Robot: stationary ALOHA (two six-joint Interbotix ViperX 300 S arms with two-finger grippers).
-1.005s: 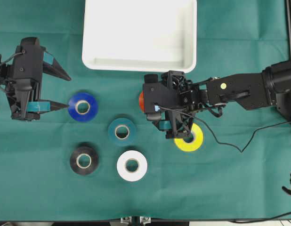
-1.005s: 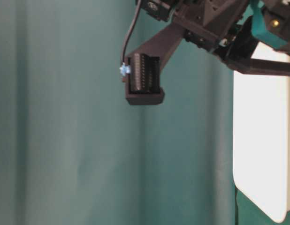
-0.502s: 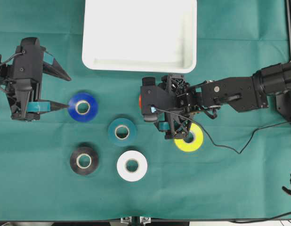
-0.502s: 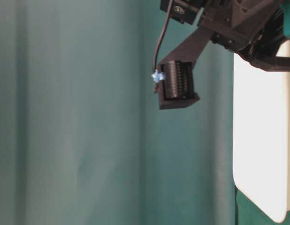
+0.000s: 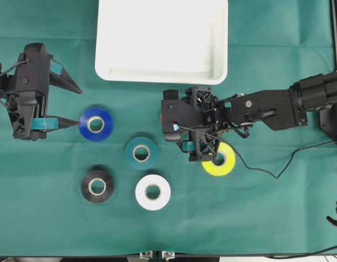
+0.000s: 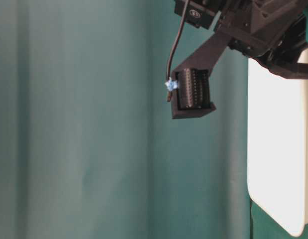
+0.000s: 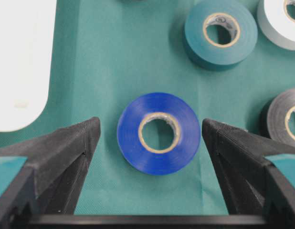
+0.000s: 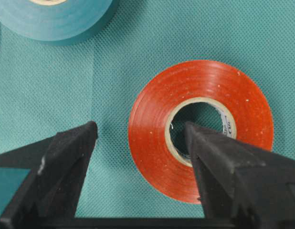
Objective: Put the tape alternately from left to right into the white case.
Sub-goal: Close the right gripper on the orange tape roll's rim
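The right gripper [image 8: 140,164] stood wide open over the red-orange roll [image 8: 201,130], one finger over its core, the other outside its rim. Beyond it, the left gripper [image 7: 150,143] hung open high beside the blue roll [image 7: 158,132]. The white case [image 5: 161,73] lay farther off, no roll in it.

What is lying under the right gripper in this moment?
The round red-orange tape roll lies flat on the green cloth under the open right gripper; one finger points into its pale cardboard core. Overhead, the gripper covers the roll almost fully; only a red sliver shows.
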